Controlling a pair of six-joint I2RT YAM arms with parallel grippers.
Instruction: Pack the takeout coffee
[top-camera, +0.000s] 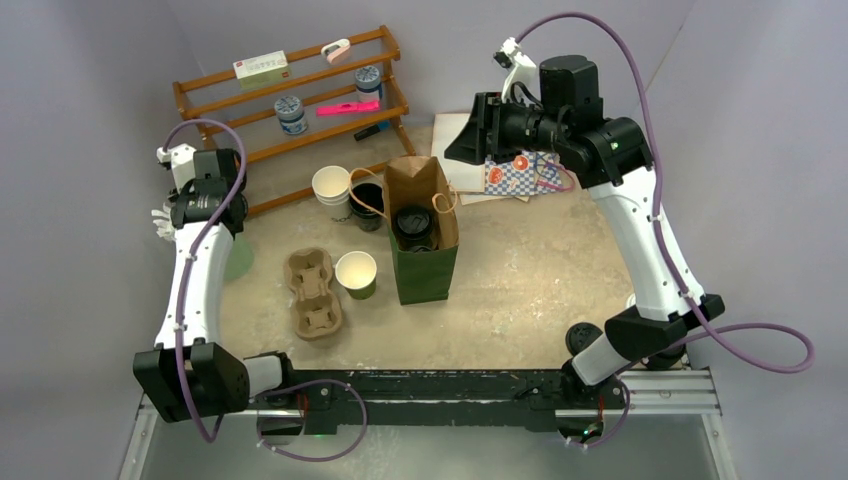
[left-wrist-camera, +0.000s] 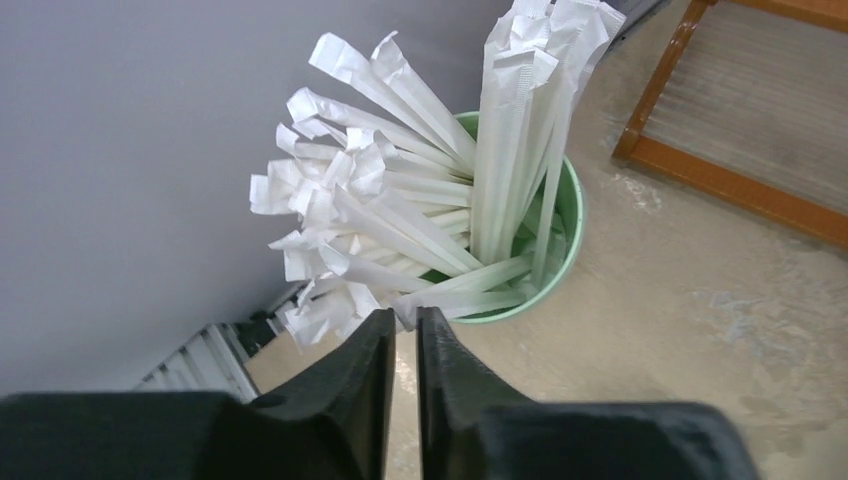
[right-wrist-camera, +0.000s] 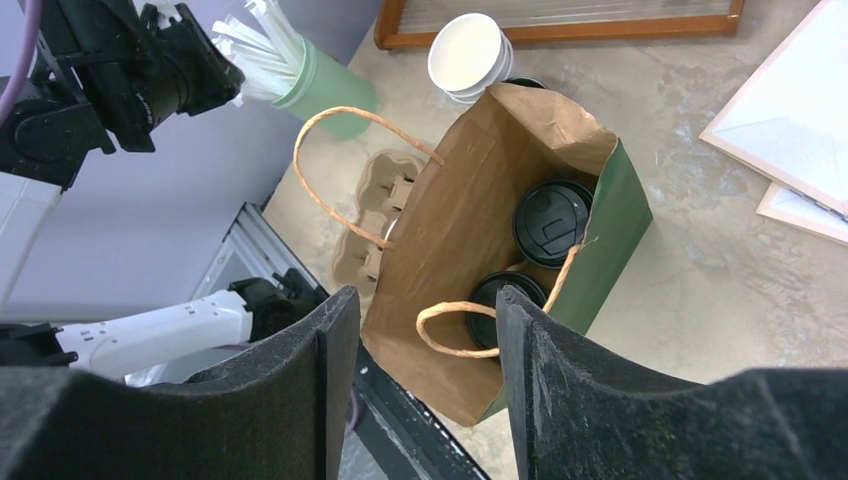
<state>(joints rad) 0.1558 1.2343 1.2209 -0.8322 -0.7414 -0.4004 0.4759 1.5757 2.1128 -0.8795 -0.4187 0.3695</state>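
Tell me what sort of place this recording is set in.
Probably a mock café takeout station on a lab tabletop. A paper bag holds black-lidded cups, a pulp cup carrier lies nearby, and a green holder is packed with wrapped straws.

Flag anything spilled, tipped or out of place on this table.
Nothing is spilled or tipped. The paper bag stands upright with two black-lidded cups inside, and the lidless green cup is upright. Only minor untidiness: one bag handle droops across the bag's mouth, and the wrapped straws splay unevenly from their green holder.
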